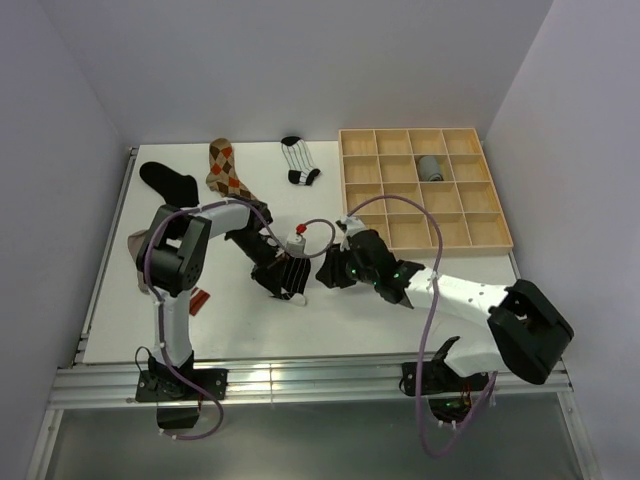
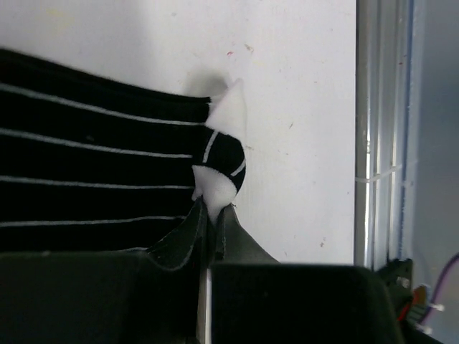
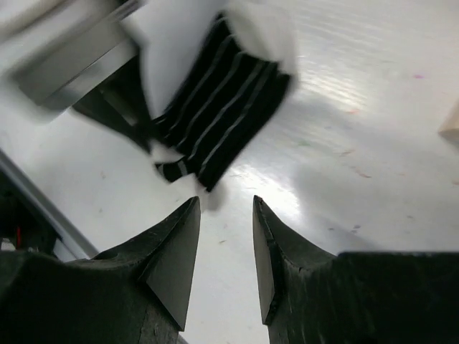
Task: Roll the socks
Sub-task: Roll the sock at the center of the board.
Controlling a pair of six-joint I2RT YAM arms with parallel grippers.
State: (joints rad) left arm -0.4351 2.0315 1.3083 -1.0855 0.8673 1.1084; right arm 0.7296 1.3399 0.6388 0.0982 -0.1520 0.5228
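Observation:
My left gripper (image 2: 213, 209) is shut on the white toe of a black sock with thin white stripes (image 2: 93, 179); the sock lies on the table under it (image 1: 290, 278). My right gripper (image 3: 226, 204) is open and empty, just short of the same sock (image 3: 215, 107), and sits to its right in the top view (image 1: 330, 272). At the back lie a black sock (image 1: 168, 181), a tan-orange argyle sock (image 1: 226, 169) and a black-and-white striped sock (image 1: 298, 160). A rolled grey sock (image 1: 429, 167) sits in the tray.
A wooden grid tray (image 1: 420, 205) stands at the back right. A taupe piece (image 1: 138, 245) shows behind the left arm, and a small red item (image 1: 198, 301) lies beside it. A metal rail (image 2: 380, 143) runs along the table edge.

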